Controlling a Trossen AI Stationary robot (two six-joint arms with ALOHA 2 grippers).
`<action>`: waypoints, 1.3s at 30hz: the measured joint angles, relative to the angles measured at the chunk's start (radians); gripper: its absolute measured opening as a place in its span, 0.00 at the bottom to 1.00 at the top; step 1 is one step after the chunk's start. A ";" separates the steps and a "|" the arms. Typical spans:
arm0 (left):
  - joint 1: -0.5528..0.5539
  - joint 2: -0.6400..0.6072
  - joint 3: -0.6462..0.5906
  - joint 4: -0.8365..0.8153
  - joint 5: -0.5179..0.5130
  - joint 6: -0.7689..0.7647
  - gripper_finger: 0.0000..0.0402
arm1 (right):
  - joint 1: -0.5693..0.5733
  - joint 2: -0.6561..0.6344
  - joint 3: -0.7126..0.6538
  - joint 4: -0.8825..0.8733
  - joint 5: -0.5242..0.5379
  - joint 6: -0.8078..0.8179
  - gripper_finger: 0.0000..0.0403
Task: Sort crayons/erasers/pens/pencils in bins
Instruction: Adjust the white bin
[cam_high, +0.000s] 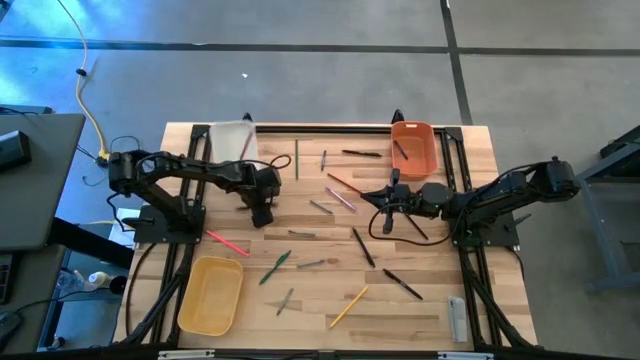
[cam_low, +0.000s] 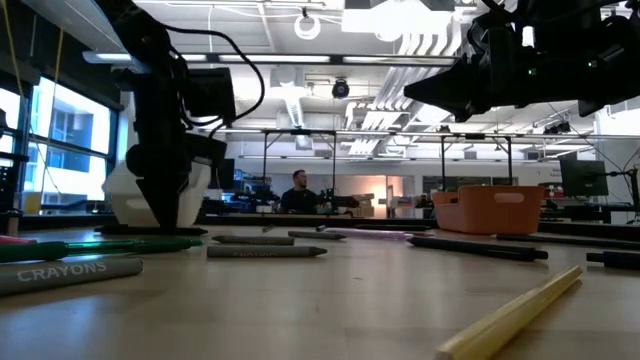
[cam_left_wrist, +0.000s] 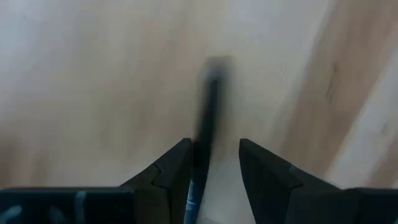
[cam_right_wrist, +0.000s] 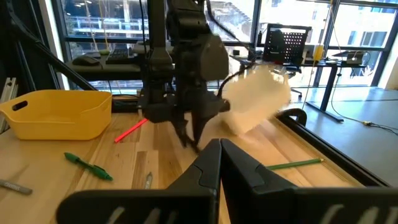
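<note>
Crayons, pens and pencils lie scattered over the wooden table. The white bin stands far left, the orange bin far right with a dark stick inside, and the yellow bin near left. My left gripper points down at the table just in front of the white bin. It is open, and a dark stick runs out between its fingers. My right gripper hangs level over the table's middle right, shut, holding nothing. My left gripper has the dark stick between its fingers, close beside one finger, with a gap to the other. The stick runs along the fingers. Whether that finger touches it, I cannot tell.
A red stick and a green pen lie near my left gripper. A yellow pencil and black pens lie toward the near edge. A grey flat bar sits at the near right corner.
</note>
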 joint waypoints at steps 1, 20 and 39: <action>-0.006 -0.003 0.001 -0.001 0.000 -0.008 0.32 | 0.000 0.000 0.000 0.000 0.000 0.000 0.00; -0.027 -0.006 0.065 -0.110 -0.085 0.041 0.30 | 0.000 0.000 0.000 0.000 0.000 -0.008 0.00; -0.042 -0.009 0.267 -0.354 -0.156 0.072 0.37 | 0.000 0.000 0.000 0.000 0.000 -0.015 0.00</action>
